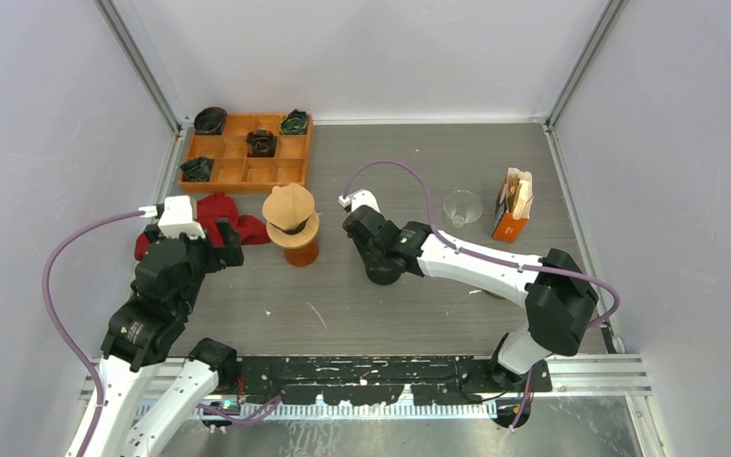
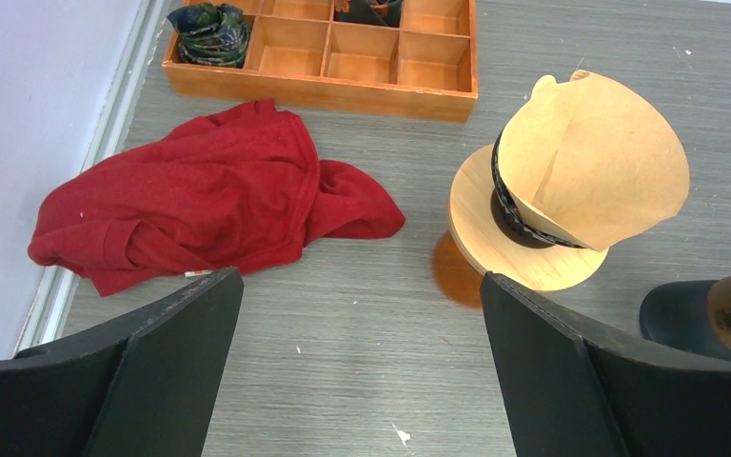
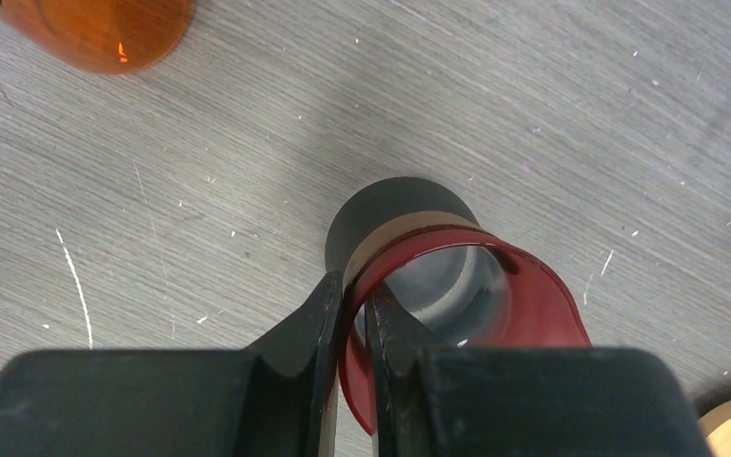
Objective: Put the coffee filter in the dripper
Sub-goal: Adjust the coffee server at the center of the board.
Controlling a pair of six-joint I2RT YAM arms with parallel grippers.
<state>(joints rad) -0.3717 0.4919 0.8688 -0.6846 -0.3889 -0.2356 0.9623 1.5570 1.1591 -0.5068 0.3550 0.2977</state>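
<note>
Tan paper coffee filter [image 2: 595, 157] sits tilted in the wooden dripper [image 2: 476, 228]

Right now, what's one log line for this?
filter: in dripper | left jaws: open, empty | right jaws: pinching red cup rim

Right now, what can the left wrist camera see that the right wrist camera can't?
Only the left wrist view: the red cloth, the wooden tray and the paper filter sitting in the dripper. Only the right wrist view: the right fingers pinching the rim of the red cup. Both: the red cup, the dripper's orange base and the grey table.
</note>
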